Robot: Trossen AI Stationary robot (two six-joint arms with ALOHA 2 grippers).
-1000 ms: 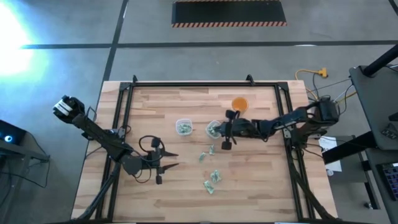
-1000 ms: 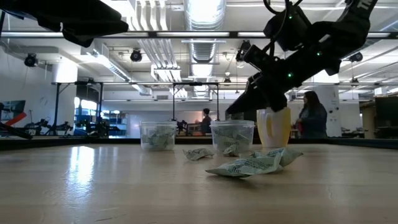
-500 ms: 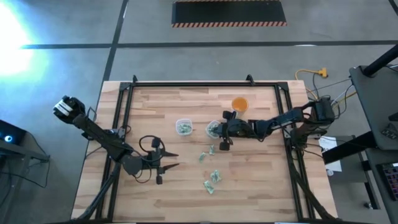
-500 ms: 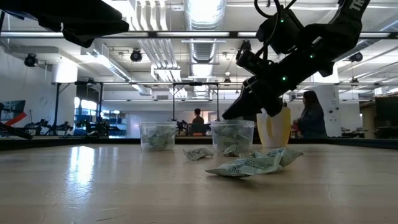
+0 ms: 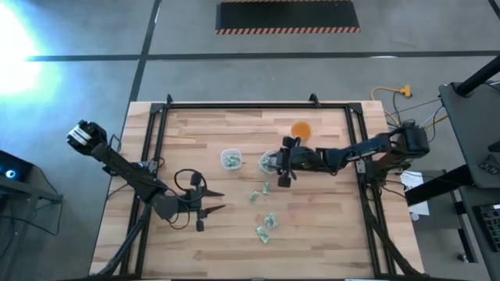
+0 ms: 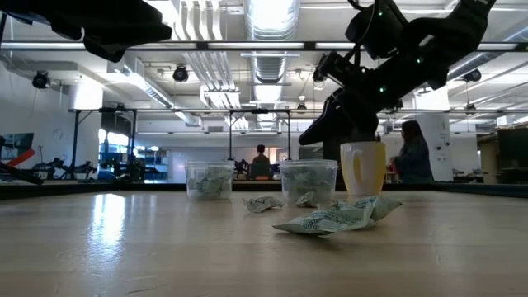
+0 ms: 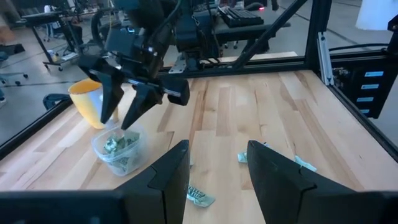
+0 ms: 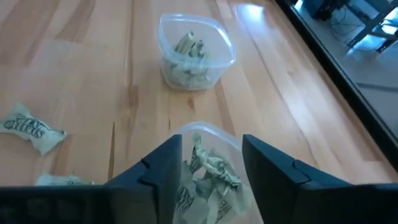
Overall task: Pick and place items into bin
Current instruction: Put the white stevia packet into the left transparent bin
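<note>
High view: right gripper (image 5: 286,162), fingers apart, apparently over a filled cup (image 5: 268,162) beside orange cup (image 5: 301,129).

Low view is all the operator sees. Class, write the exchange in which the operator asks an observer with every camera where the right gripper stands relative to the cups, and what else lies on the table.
Operator: Is the right gripper over a cup?
Observer: Yes. Its wrist view shows it open, directly above a clear cup with wrappers inside.
Operator: And the other clear cup?
Observer: The second cup stands apart from the first, farther from the right arm, and also holds wrappers.
Operator: Anything loose?
Observer: The high view shows a few loose wrappers on bare wood, apart from both cups.
Operator: Left arm?
Observer: The left gripper waits open, away from the cups.
</note>
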